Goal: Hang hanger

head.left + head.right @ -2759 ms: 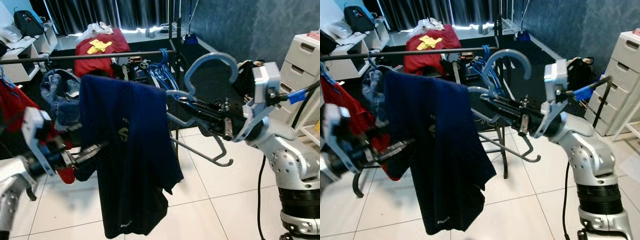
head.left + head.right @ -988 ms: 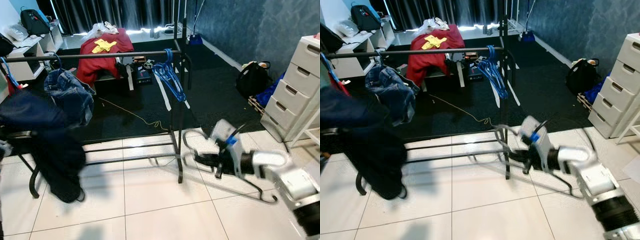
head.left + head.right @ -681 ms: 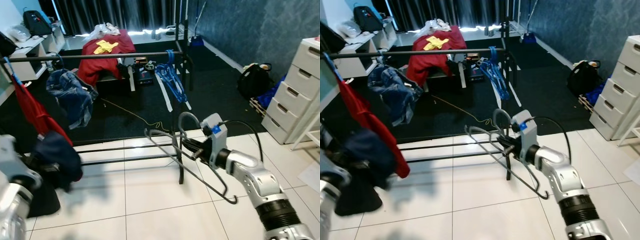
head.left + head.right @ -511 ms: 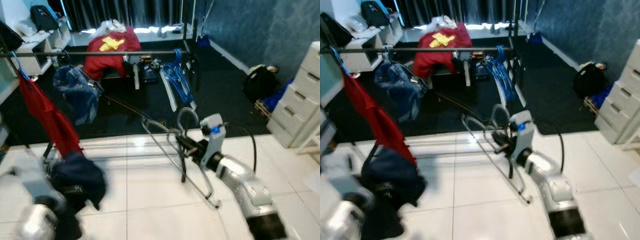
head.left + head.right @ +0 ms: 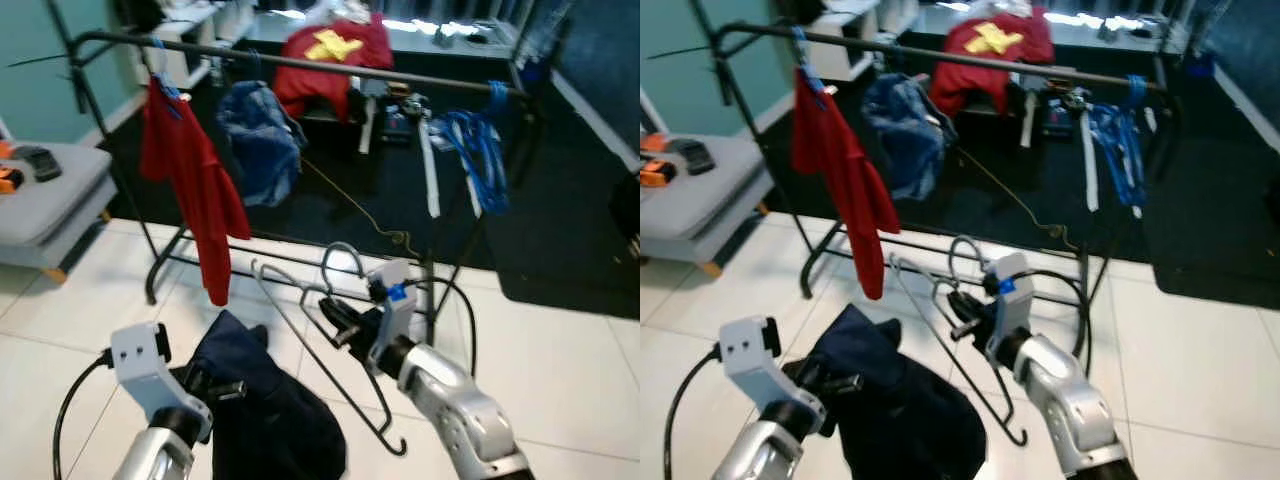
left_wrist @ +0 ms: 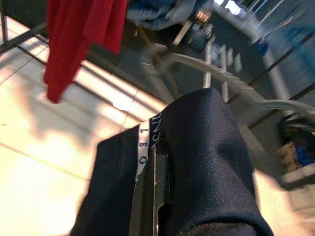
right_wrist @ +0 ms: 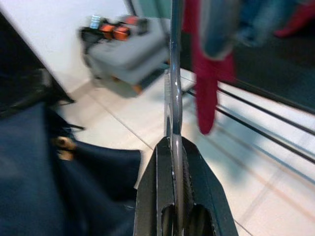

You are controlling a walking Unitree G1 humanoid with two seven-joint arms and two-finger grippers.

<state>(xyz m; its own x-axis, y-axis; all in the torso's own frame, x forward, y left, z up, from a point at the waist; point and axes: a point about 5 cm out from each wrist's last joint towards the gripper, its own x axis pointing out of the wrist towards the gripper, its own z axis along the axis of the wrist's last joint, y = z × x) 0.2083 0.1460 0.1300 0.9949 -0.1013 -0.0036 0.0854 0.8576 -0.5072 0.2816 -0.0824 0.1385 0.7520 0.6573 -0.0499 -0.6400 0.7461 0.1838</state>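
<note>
Clamping a grey hanger (image 5: 330, 335), the right gripper (image 5: 338, 318); left gripper (image 6: 152, 196) pinches a navy garment (image 5: 270, 415)

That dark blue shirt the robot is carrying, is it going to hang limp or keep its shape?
Probably limp: the navy shirt sags in a bunched heap from the left gripper. It looks light, folding over the fingers in the left wrist view. The grey hanger in the right gripper, by contrast, looks stiff.

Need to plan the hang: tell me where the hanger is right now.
In the left eye view the hanger sits low at centre, clamped in the right gripper, in front of the rack and just right of the navy shirt that the left gripper holds.
</note>
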